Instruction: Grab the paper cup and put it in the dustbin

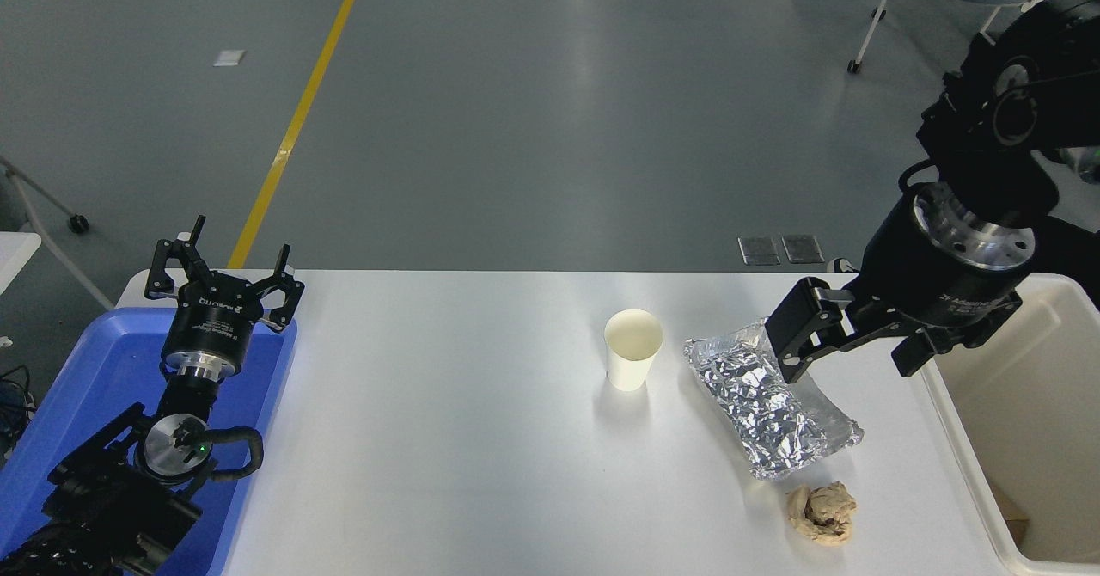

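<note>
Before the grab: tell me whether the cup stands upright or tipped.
Upright. The cup stands on its narrow base on the table, its round open mouth facing up, cream interior visible.

**Materials and surface finishes**

Matt white paper cup [632,349]; crumpled, shiny silver foil tray [767,410]; rough tan paper wad [823,513]; smooth cream plastic dustbin [964,447]; glossy blue plastic tray [60,421]; smooth white table [430,438] with soft sheen; matt black grippers with bare metal collars.
</note>
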`<state>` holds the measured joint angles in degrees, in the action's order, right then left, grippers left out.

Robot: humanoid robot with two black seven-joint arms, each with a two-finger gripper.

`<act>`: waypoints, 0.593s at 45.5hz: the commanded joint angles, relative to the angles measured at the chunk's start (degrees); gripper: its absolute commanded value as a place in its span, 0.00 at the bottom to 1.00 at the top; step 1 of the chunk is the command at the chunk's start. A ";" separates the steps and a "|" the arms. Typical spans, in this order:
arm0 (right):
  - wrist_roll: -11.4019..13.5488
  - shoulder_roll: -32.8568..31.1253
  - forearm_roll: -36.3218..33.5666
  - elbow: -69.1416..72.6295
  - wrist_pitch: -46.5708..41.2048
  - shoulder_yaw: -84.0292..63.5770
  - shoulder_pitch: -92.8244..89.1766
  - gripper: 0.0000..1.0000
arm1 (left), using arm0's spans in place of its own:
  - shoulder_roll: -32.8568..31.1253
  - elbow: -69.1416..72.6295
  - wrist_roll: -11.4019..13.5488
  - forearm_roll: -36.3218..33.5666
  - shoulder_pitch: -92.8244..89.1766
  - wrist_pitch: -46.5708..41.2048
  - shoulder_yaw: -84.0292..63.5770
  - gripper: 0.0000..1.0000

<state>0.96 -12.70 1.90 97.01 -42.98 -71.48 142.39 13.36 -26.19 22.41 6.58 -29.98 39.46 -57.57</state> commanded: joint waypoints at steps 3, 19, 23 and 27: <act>0.44 5.57 -3.74 -15.69 15.46 7.31 -13.88 1.00 | 0.00 0.00 0.00 0.01 -0.08 0.01 0.01 1.00; 0.53 12.70 -3.40 -38.99 25.75 15.14 -40.51 1.00 | -0.09 0.00 0.09 0.01 -0.17 0.01 0.01 1.00; 0.44 12.70 -0.33 -43.30 27.33 15.93 -46.31 1.00 | -0.09 0.00 0.00 0.01 -0.26 0.01 0.01 1.00; 0.44 12.70 4.24 -46.56 28.30 17.69 -51.59 1.00 | -0.09 0.00 0.00 0.01 -0.26 0.01 0.01 1.00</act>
<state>1.42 -1.47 -0.16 61.94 -19.95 -57.61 106.10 13.29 -26.20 22.42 6.59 -30.18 39.46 -57.56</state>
